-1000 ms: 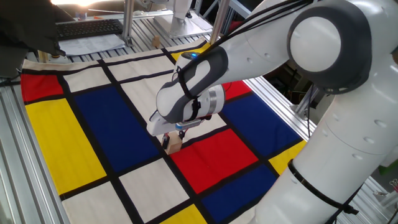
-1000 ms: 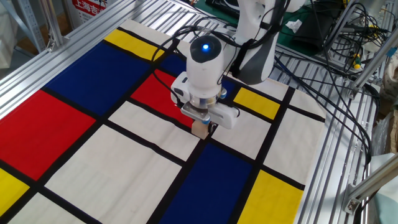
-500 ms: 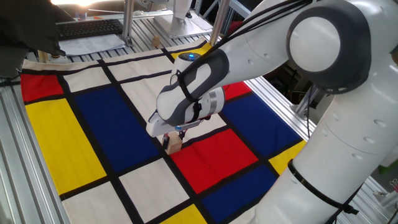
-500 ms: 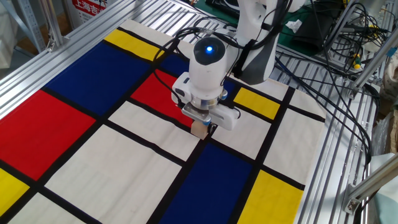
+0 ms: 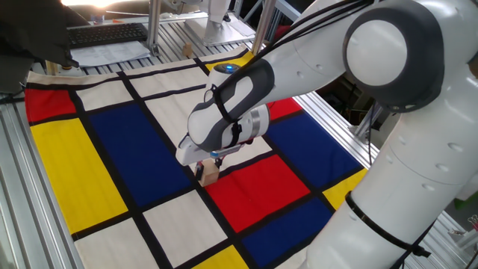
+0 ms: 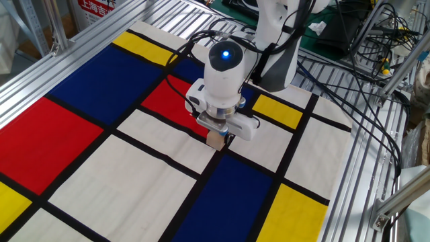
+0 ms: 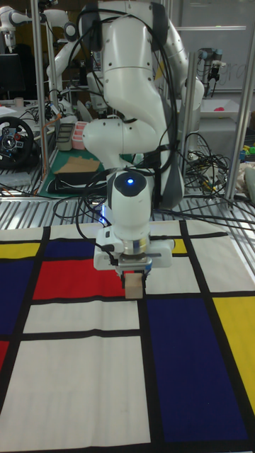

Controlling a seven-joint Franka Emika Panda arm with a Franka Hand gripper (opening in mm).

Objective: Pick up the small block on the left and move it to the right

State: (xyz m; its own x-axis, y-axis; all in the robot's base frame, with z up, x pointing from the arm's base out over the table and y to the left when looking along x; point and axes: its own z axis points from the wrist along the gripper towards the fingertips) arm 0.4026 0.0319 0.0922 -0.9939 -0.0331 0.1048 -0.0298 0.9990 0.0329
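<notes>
We're seeing the gripper [image 7: 133, 277] clamping the small block [image 7: 133, 286] between its fingers, pointing straight down. The block is sitting at a crossing of black lines on the checkered cloth [image 6: 121, 168], beside the red panel [image 7: 67, 277]. From the other fixed view, the block [image 6: 216, 139] is looking low over the cloth; we can't tell whether it's touching.

Bright, even overhead light in both fixed views, sharp focus. Blown-out glare at the top left of one fixed view. Tall fixed view dimmer, slightly soft and grainy. Soft short shadows under the arm [image 5: 246, 97] on the cloth [image 6: 101, 175].
</notes>
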